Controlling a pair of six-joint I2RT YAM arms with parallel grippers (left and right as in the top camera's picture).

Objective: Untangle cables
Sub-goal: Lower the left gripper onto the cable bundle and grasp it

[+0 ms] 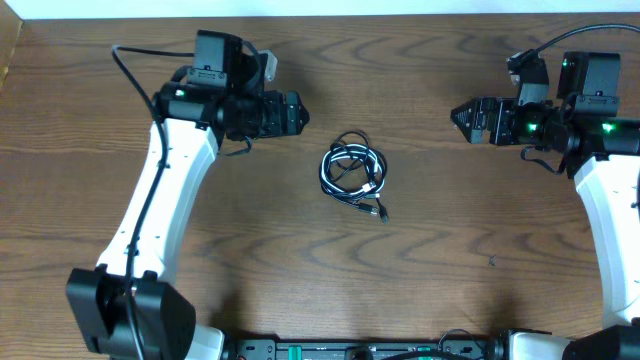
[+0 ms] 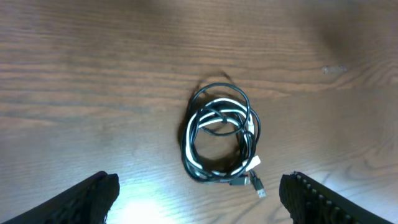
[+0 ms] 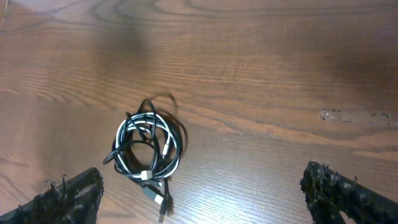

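The cables (image 1: 354, 174) lie as one small coil of black and white cords in the middle of the table, plug ends sticking out at the lower right. My left gripper (image 1: 298, 112) hovers to the upper left of the coil, open, nothing between its fingers. In the left wrist view the cables (image 2: 222, 134) sit ahead of the wide-apart fingers (image 2: 93, 196). My right gripper (image 1: 458, 114) is open too, well to the right of the coil. The right wrist view has the cables (image 3: 148, 148) near the left finger (image 3: 68, 196), not touching.
Brown wooden table (image 1: 440, 230) all around the coil. The white arm links (image 1: 165, 190) reach in from the lower left and lower right (image 1: 610, 220). A pale scuff mark (image 3: 354, 116) shows on the wood.
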